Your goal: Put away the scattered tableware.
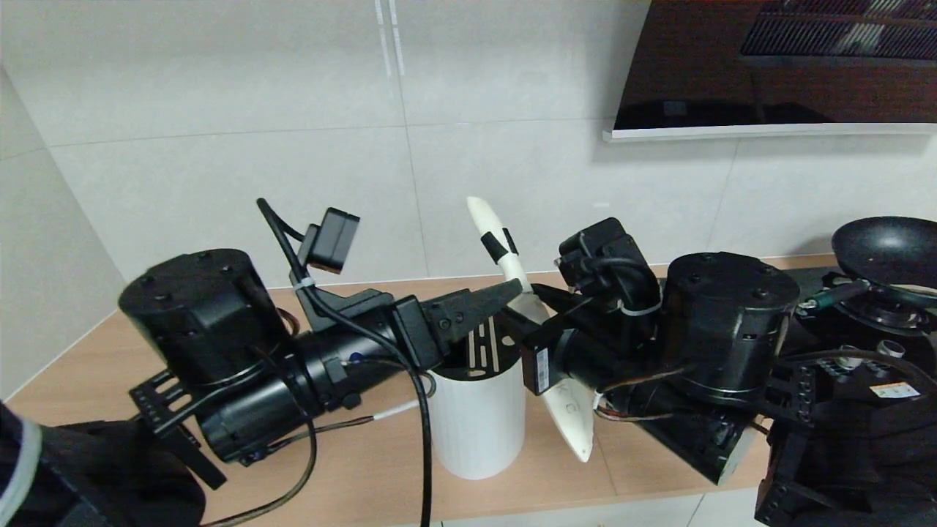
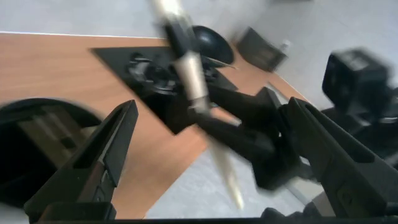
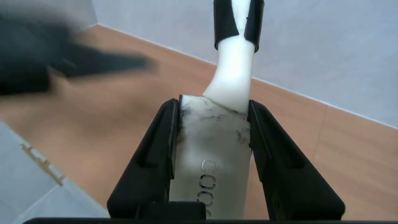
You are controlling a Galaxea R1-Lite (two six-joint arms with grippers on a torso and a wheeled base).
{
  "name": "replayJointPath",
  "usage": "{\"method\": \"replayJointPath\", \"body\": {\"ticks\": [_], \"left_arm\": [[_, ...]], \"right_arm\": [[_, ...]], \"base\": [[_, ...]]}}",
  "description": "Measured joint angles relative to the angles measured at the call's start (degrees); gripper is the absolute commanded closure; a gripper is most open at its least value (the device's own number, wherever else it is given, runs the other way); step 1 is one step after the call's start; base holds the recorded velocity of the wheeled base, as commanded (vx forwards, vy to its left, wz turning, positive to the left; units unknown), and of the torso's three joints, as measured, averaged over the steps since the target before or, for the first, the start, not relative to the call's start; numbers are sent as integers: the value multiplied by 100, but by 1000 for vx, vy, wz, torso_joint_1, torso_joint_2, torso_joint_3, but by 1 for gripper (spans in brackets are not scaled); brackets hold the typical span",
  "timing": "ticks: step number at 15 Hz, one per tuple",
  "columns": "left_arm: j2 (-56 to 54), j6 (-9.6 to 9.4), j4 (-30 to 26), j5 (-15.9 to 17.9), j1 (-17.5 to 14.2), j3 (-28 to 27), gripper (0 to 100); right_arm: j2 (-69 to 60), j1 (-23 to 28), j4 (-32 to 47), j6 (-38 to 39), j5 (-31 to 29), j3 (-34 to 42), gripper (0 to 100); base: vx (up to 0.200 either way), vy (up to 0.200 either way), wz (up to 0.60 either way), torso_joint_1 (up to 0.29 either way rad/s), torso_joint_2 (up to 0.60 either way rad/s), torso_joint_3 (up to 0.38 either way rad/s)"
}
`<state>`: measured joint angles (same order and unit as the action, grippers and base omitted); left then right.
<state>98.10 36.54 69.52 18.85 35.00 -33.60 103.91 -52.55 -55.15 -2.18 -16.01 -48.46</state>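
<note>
1. Writing: grey lettering is pressed into the broad face of the white utensil (image 3: 233, 74). The right wrist view's edge cuts it off, so it cannot be read whole.
2. Task thing: there is one white utensil, with a black band round its slim end. It hangs tilted just beside the 3 o'clock side of the white holder (image 1: 477, 424). Its slim end points to 11 o'clock and its tapered end to 5 o'clock.
3. The right claw (image 3: 214, 146) is closed on the utensil's broad middle, one finger against each edge. In the head view this claw (image 1: 542, 311) covers that part of the utensil.
4. The left claw (image 2: 211, 106) is spread wide and holds nothing. In the head view it (image 1: 490, 307) sits over the holder's rim, at the holder's 12 o'clock.
5. Hard to make out: the left wrist view is blurred. In it the utensil (image 2: 193, 81) is a pale streak and the holder's dark mouth (image 2: 37, 137) is smeared. I cannot tell whether the utensil's lower tip touches the tabletop (image 1: 366, 461).
6. Counts: one holder, a white cylinder with a black slotted insert, standing upright on the tabletop. There is also one black pan (image 1: 886, 249) at 3 o'clock and one range hood (image 1: 776, 66) at 2 o'clock.
</note>
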Motion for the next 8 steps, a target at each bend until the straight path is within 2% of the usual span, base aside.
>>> {"method": "replayJointPath", "body": {"ticks": [1,3,8], "left_arm": [[190,0,244,-24,63,15,0],[435,-2,367,-35,83,30,0],[411,-9,433,-27,-144,11,0]], "right_arm": [[-5,-78,0,0,-11,41,100],[-17,-213,-2,-13,-11,139,100],[-68,-325,0,-134,-27,312,100]], "base": [[0,0,0,0,0,0],[0,0,0,0,0,0],[0,0,0,0,0,0]]}}
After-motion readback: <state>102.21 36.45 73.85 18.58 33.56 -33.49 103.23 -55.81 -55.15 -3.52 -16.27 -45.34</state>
